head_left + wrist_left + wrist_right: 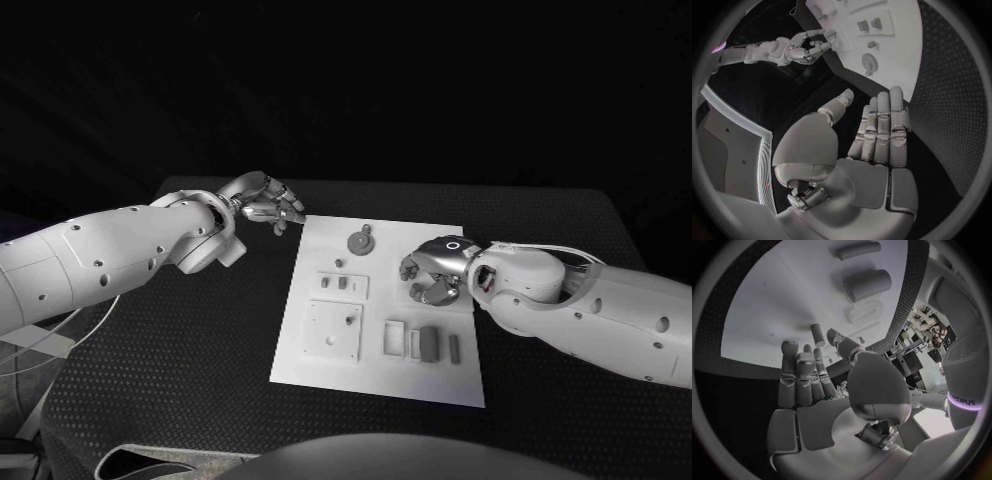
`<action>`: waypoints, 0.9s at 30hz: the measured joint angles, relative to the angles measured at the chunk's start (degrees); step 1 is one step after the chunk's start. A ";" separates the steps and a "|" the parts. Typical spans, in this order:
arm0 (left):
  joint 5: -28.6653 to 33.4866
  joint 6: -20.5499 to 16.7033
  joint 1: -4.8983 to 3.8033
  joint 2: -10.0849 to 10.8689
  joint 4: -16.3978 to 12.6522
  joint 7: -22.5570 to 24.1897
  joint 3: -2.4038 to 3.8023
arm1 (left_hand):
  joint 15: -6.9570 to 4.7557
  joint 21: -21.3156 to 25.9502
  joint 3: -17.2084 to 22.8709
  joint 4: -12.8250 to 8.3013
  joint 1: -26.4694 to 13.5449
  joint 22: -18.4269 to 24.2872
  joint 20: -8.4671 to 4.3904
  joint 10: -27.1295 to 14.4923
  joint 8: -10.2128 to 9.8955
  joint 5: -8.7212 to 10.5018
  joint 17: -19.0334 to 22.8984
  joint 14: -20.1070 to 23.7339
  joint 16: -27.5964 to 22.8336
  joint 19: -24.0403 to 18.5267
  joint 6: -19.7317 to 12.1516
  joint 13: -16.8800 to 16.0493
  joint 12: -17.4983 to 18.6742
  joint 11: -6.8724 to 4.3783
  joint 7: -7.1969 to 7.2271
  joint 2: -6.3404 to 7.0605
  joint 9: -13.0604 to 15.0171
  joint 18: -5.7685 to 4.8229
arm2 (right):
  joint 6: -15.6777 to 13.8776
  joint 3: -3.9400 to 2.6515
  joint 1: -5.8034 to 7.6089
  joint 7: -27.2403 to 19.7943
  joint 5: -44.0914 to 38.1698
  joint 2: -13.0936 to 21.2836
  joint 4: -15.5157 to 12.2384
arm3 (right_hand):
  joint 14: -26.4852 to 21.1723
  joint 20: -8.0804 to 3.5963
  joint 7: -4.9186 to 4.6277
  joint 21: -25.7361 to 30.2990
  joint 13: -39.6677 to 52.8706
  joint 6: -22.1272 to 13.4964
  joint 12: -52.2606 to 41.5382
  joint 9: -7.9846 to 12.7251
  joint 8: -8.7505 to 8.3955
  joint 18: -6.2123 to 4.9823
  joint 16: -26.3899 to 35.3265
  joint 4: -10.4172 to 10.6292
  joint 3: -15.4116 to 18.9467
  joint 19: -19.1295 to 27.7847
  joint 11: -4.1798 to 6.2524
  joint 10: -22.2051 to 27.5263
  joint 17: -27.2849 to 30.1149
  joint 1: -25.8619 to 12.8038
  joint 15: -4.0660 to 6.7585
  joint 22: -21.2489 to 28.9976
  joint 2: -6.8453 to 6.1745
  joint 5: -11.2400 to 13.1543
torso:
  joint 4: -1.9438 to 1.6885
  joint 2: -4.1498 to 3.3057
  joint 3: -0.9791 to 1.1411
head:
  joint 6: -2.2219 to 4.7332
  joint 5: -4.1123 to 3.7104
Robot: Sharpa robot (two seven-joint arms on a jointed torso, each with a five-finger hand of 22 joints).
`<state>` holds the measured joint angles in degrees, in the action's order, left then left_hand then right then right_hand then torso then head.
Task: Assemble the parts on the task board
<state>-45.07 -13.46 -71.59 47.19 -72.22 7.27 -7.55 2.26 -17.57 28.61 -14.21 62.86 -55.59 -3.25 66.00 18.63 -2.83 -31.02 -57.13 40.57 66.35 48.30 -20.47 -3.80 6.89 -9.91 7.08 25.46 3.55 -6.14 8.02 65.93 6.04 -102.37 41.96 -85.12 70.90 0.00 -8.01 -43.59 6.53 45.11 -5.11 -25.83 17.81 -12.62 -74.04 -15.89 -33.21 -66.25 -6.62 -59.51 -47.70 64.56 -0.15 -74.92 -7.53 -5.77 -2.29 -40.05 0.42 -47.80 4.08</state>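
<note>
Over the black desk [173, 380], the task board [382, 310] is lying at the middle; the left hand [267, 205] is hovering off its far left corner, fingers straight and empty, while the right hand [437, 270] is hanging above its right part, fingers apart, holding nothing

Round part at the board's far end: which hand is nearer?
Right. The right hand sits over the board's right part, a clear gap away from the round part; the left hand hovers off the board, past its far corner.

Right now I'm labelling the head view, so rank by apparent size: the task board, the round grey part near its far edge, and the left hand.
1. task board, by far the largest.
2. left hand.
3. round grey part, smallest.
The hand lies about as far from the camera as the part, so that order holds.
</note>
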 measured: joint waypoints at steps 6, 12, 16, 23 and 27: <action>0.00 -0.02 0.00 -0.01 0.03 -0.05 0.00 | 0.00 0.00 0.00 0.00 0.00 0.00 0.00 0.00 0.00 0.00 -0.01 0.00 0.00 0.00 0.00 0.00 0.00 0.00 0.00 0.00 -0.03 0.00 | -0.07 0.27 -0.12 0.06 -0.81 -0.49 0.20 | 0.28 -0.10 -0.80 0.00 0.16 2.11 -0.88 0.12 0.49 0.04 0.00 -0.16 -0.16 -0.51 0.76 -2.92 0.00 -0.01 -0.04 0.00 0.60 0.00 | 0.03 0.01 -0.02 | 0.00 0.00; 0.00 -0.04 0.00 0.06 -0.01 -0.08 0.00 | 0.00 0.00 0.00 0.00 0.00 0.00 0.01 0.00 0.00 0.00 -0.06 0.00 0.00 -0.01 0.00 0.01 0.00 0.00 0.00 0.00 -0.03 0.00 | -0.07 0.38 -0.11 0.22 -1.59 -0.49 0.76 | 0.47 -0.29 -1.11 0.00 0.21 3.38 -1.11 0.32 0.84 0.26 0.00 -0.16 -0.16 -0.93 0.96 -4.87 0.00 0.07 0.15 0.00 1.13 0.00 | 0.03 0.02 -0.02 | -0.04 0.08; -0.09 -0.06 0.00 0.06 -0.18 -0.10 0.00 | 0.00 0.00 0.00 0.00 0.00 0.00 -0.02 0.00 0.00 0.00 -0.06 0.00 0.00 0.02 0.00 0.01 0.00 0.00 0.00 0.00 -0.03 0.00 | -0.07 0.52 -0.17 0.37 -2.22 -0.62 0.96 | 0.49 -0.20 -1.22 0.00 0.21 3.87 -1.11 0.39 0.84 0.31 0.00 -0.16 -0.16 -1.02 1.09 -5.03 0.00 0.07 0.16 0.00 1.13 0.00 | 0.02 0.02 -0.03 | 0.04 0.15; -0.17 -0.07 0.00 0.10 -0.23 -0.13 0.00 | 0.00 0.04 0.00 0.00 0.00 0.00 -0.12 0.01 0.00 0.00 -0.13 0.00 0.00 0.12 0.00 0.01 0.00 -0.01 0.00 0.00 -0.02 0.00 | -0.04 0.54 -0.19 0.49 -2.75 -0.67 1.24 | 0.68 -0.19 -1.21 0.00 0.21 3.89 -1.11 0.45 0.84 0.35 0.00 -0.16 -0.16 -1.04 1.11 -5.42 -0.01 -0.02 0.33 0.01 1.23 0.00 | 0.03 0.02 0.01 | -0.01 0.09; -0.18 -0.07 0.00 0.10 -0.24 -0.14 0.00 | 0.00 0.05 -0.14 0.14 0.00 0.00 -0.12 0.01 0.00 0.00 -0.16 0.00 -0.24 0.12 0.00 0.02 0.00 -0.01 0.00 0.00 -0.02 0.00 | -0.03 0.56 -0.19 0.53 -2.93 -0.66 1.27 | 0.85 -0.10 -1.15 0.00 0.21 4.43 -1.10 0.57 0.88 0.35 0.00 -0.32 -0.32 -1.12 1.49 -5.84 0.00 0.15 0.34 0.01 1.66 0.00 | 0.05 0.02 0.03 | -0.10 0.07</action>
<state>-45.25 -13.53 -71.59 47.29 -72.46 7.12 -7.55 2.26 -17.51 28.47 -14.07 62.86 -55.59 -3.37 66.02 18.63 -2.83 -31.18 -57.14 40.33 66.47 48.30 -20.46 -3.80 6.88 -9.91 7.08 25.44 3.55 -6.17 8.58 65.74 6.57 -105.30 41.31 -83.85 71.75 -0.10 -9.16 -43.59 6.74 49.54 -6.21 -25.26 18.68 -12.27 -74.05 -16.21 -33.54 -67.38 -5.13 -65.35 -47.71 64.72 0.19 -74.92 -5.87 -5.77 -2.23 -40.03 0.46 -47.91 4.15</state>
